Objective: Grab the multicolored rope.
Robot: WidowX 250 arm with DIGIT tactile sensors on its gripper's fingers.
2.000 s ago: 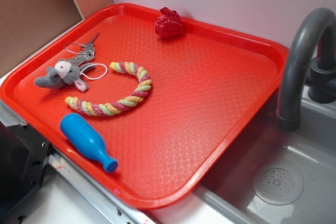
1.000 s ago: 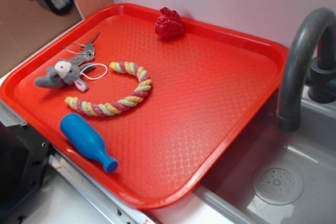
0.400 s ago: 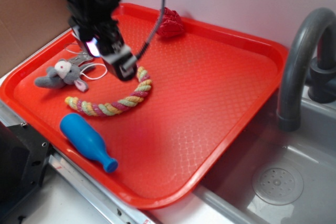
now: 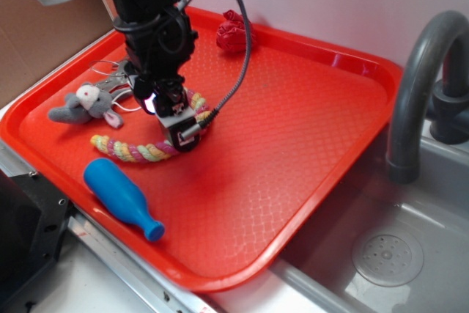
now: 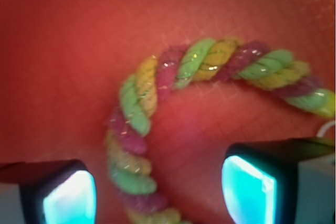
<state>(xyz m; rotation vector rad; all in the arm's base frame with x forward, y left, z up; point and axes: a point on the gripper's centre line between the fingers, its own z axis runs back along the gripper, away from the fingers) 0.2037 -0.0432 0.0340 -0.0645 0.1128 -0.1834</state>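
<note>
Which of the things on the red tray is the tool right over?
The multicolored rope. The tool hangs open over its bend, while the plush mouse, blue bottle and red cloth lie apart.

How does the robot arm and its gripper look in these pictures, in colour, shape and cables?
The arm is black and blocky, with a black cable looping from its top down to the wrist. A small light glows on its lower part. In the wrist view the gripper has two dark, square-edged fingers whose pads look glowing cyan.
</note>
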